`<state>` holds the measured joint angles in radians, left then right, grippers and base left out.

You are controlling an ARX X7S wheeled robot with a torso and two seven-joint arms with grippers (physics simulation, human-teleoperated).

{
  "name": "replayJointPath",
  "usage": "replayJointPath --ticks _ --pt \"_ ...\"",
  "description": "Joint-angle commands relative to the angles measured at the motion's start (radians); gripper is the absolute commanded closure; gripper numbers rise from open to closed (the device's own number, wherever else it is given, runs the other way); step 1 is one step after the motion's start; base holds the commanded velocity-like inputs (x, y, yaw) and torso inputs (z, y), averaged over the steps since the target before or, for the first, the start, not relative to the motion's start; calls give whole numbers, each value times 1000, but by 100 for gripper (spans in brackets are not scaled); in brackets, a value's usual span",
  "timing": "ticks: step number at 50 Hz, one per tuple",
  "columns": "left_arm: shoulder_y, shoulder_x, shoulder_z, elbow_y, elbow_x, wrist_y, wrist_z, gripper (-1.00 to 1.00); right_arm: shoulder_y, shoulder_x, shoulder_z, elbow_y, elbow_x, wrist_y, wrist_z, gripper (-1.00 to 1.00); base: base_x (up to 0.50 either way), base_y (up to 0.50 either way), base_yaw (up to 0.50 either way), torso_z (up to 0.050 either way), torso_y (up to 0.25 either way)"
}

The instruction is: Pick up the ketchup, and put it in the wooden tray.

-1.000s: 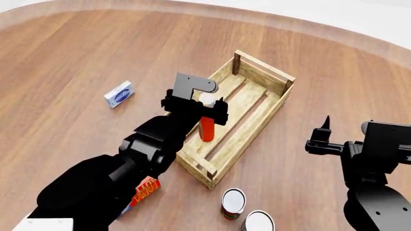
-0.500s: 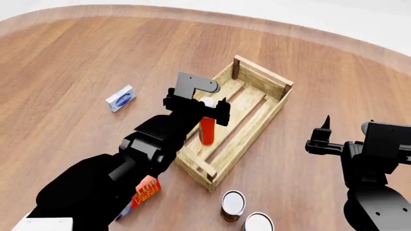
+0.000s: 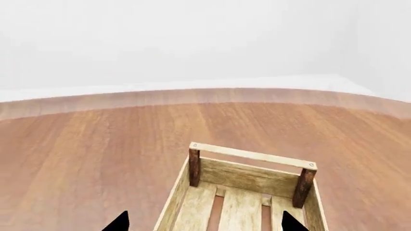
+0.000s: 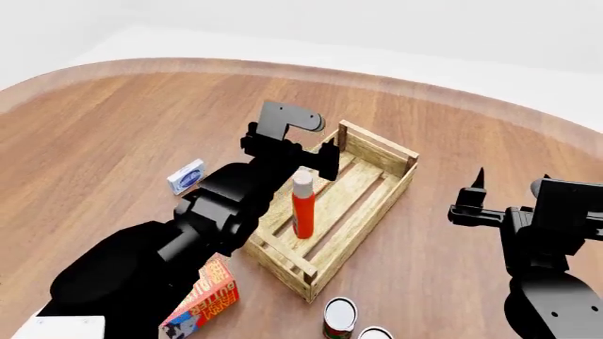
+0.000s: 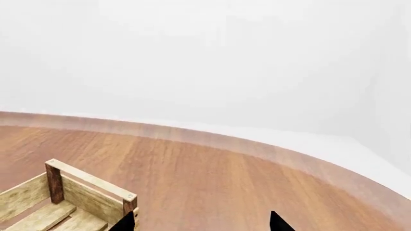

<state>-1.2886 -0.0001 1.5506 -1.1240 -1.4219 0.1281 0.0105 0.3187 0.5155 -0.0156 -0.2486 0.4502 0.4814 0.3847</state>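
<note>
The ketchup (image 4: pixel 301 208), an orange-red bottle with a white cap, stands upright inside the wooden tray (image 4: pixel 379 147), near its middle. My left gripper (image 4: pixel 290 157) is open and empty, just above the bottle's cap and apart from it. In the left wrist view the left gripper (image 3: pixel 205 224) has its tips wide apart over the tray's slats (image 3: pixel 250 156); the bottle is out of that view. My right gripper (image 4: pixel 509 185) is open and empty, off the tray's right side. The right wrist view shows the right gripper (image 5: pixel 201 224) open, with a tray corner (image 5: pixel 90 179) beside it.
A small blue-and-white box (image 4: pixel 186 176) lies left of the tray. A red-and-yellow butter box (image 4: pixel 203 302) lies by my left arm. Two round cans (image 4: pixel 340 316) stand near the tray's front corner. The round wooden table's edge (image 4: pixel 452 95) curves behind.
My left gripper has risen off the ketchup's cap, and the bottle stays standing in the tray. The head view has shifted, so everything sits lower in it. The right arm has not moved.
</note>
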Motion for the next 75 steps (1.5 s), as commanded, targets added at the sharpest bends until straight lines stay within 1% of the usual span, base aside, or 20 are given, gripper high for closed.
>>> replayJointPath --ticks 1,6,14,15,17,19,21,24,28,30,31,33,35,38,42,46,52,58,75 --pt "-23 0 -1 6 -22 16 14 -100 -1 1 -2 2 -2 -9 -2 -100 0 0 0 -2 178" --pt "-52 0 -1 6 -49 65 24 -100 -2 1 -3 5 -4 -23 -9 -100 0 0 0 -2 178" --pt "-87 0 -12 -45 -65 210 18 -100 -7 5 -16 16 -28 -81 -35 -100 0 0 0 -2 177" --pt "-83 -15 -13 -31 -59 234 2 -100 -8 6 -19 17 -32 -89 -39 -100 0 0 0 -2 152" --pt "-76 -143 3 199 -28 265 -130 -100 -9 8 -22 20 -37 -101 -45 -100 0 0 0 -2 139" --pt "-61 -280 21 426 15 301 -271 -100 -11 30 -36 -58 -3 -32 -52 -100 0 0 0 -2 81" --pt "-47 -367 37 557 60 333 -369 -100 -28 37 -18 -120 14 2 -24 -100 0 0 0 -2 65" --pt "-8 -492 51 729 95 362 -498 -100 23 7 -72 -108 -32 29 15 -100 0 0 0 0 0" --pt "48 -631 76 906 185 413 -669 -100 -7 32 -61 -156 19 32 -33 -100 0 0 0 0 0" --pt "77 -692 83 987 204 429 -731 -100 -31 42 -51 -191 13 35 -17 -100 0 0 0 0 0" --pt "89 -716 87 1018 216 437 -758 -100 -17 37 -74 -191 3 44 -16 -100 0 0 0 0 0" --pt "112 -756 91 1066 229 449 -800 -100 -12 52 -69 -233 13 76 -4 -100 0 0 0 0 0" --pt "134 -791 94 1108 240 464 -833 -100 37 30 -122 -210 -26 85 7 -100 0 0 0 0 0" --pt "164 -838 98 1165 248 484 -872 -100 41 -5 -162 -192 -70 39 22 -100 0 0 0 0 0" --pt "190 -880 102 1220 271 502 -910 -100 -49 3 -131 -267 -66 -4 42 -100 0 0 0 0 0" --pt "208 -918 103 1281 307 520 -952 -100 -178 28 -72 -367 -46 -43 61 -100 0 0 0 0 0" --pt "243 -959 109 1346 366 546 -1000 -100 -278 36 -63 -451 -60 -56 90 -100 0 0 0 0 0" --pt "275 -988 110 1367 405 572 -1027 -100 -314 19 -85 -457 -90 -77 108 -100 0 0 0 0 0" --pt "335 -1010 109 1369 447 614 -1050 -100 -331 -6 -113 -447 -116 -108 122 -100 0 0 0 0 0"
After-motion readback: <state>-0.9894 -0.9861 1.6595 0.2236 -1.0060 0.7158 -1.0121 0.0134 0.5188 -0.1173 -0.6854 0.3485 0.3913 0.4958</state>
